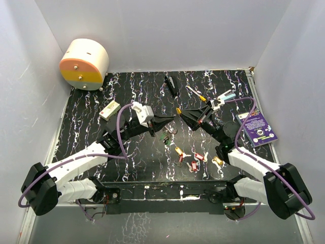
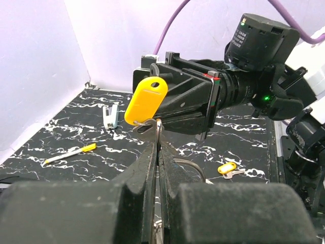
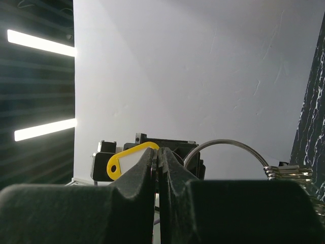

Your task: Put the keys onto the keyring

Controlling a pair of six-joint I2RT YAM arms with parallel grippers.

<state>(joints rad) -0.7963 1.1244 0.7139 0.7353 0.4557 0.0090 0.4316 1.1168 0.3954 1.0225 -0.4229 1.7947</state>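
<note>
My left gripper [image 1: 170,120] is shut on the thin silver keyring [image 2: 159,129] and holds it above the mat. Green-headed and dark-headed keys [image 1: 165,135] hang from it. My right gripper [image 1: 182,113] faces it, shut on a yellow-headed key [image 2: 146,100] whose tip touches the ring wire. In the right wrist view the gripper [image 3: 158,152] pinches the yellow key [image 3: 124,160], and the keyring [image 3: 228,146] arcs to its right. In the left wrist view the gripper [image 2: 159,147] is closed on the wire. Several loose keys lie on the mat: yellow [image 1: 179,151], red [image 1: 199,156], gold [image 1: 217,160].
A cream and orange round container [image 1: 85,63] stands at the back left. A white box [image 1: 109,110], a black stapler [image 1: 171,85], a yellow-capped white pen and a purple card [image 1: 259,127] lie on the black marbled mat [image 1: 91,132]. White walls enclose three sides.
</note>
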